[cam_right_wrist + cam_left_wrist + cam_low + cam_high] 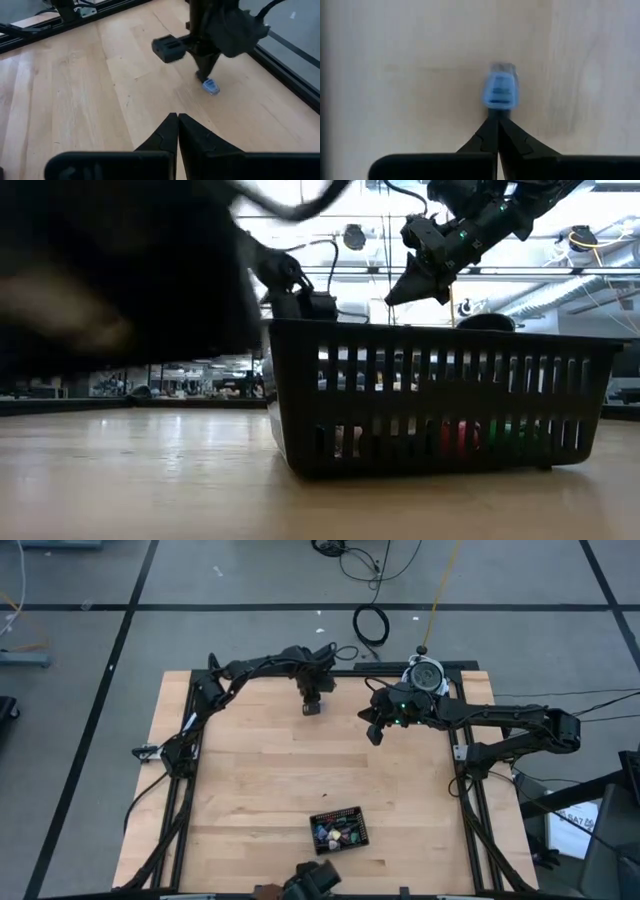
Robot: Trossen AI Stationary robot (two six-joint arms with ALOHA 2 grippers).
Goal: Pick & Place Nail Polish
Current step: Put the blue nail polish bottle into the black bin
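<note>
Near the counter's (260, 770) far edge, left hand (313, 708) shut and empty beside a light blue nail polish bottle (499, 91) against the wood. Right hand (375, 733) hovers nearby, fingers together, holding nothing. Black basket (340, 830) with more bottles sits at the near edge.

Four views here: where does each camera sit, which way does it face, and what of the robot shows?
High: overhead, facing down; both arms, table, black tray.
Low: table height, facing across; tray wall, right gripper above.
Left wrist: past the shut left gripper to a blue nail polish bottle.
Right wrist: past the shut right gripper.
Shared: that bottle also shows in the right wrist view.
</note>
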